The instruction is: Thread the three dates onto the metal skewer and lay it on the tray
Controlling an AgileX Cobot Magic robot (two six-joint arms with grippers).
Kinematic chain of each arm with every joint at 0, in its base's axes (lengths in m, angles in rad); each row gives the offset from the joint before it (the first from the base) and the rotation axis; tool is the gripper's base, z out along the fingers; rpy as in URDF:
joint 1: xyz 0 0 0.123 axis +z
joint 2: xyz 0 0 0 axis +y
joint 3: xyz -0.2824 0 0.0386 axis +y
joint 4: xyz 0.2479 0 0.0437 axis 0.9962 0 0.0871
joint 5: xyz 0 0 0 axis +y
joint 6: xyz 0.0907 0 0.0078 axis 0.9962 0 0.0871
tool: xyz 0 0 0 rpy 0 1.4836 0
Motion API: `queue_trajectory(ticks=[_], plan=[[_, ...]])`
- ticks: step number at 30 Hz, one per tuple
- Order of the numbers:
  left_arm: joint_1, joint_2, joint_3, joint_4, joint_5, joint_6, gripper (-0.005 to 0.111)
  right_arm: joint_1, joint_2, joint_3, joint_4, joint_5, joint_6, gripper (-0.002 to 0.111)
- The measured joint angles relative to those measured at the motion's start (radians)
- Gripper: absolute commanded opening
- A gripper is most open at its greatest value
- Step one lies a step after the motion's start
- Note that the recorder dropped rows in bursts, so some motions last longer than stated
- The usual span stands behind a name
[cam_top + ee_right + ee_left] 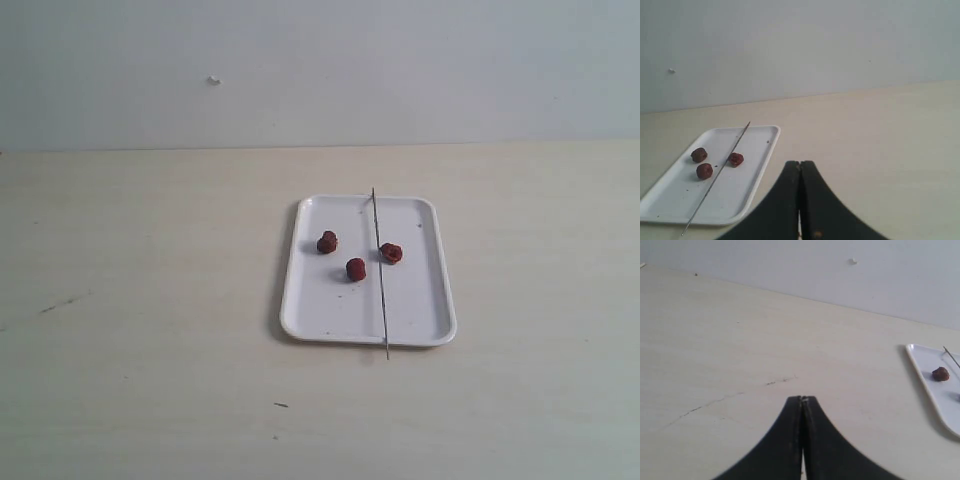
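The three dates (355, 268) lie loose beside the metal skewer (382, 295) on the tray (318, 322), threading apparently not yet begun, with left gripper (801, 400) and right gripper (800, 164) both closed, empty.

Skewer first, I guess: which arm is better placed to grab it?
Probably the right. The skewer lies on the right half of the tray, and the right wrist view sees it whole; the left wrist view catches only its tip.

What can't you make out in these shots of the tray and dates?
Left wrist view: the tray is cut off by the frame edge; only one date shows whole.
Exterior view: whether the skewer touches the nearest date is too small to tell.
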Motion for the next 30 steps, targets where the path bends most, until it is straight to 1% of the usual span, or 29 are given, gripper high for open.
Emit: queue_trajectory(ticks=[6, 13, 16, 21, 30], plan=[[0.0, 0.0, 0.0, 0.012, 0.0, 0.008, 0.0, 0.0, 0.0, 0.0, 0.0, 0.0, 0.0, 0.0], [0.0, 0.0, 0.0, 0.025, 0.0, 0.141, 0.0, 0.0, 0.0, 0.0, 0.0, 0.0, 0.0, 0.0], [0.0, 0.0, 0.0, 0.031, -0.032, 0.167, 0.0, 0.0, 0.0, 0.0, 0.0, 0.0, 0.0, 0.0], [0.0, 0.0, 0.0, 0.05, -0.084, 0.176, 0.0, 0.0, 0.0, 0.0, 0.0, 0.0, 0.0, 0.0], [0.0, 0.0, 0.0, 0.06, -0.093, 0.176, 0.0, 0.0, 0.0, 0.0, 0.0, 0.0, 0.0, 0.0]])
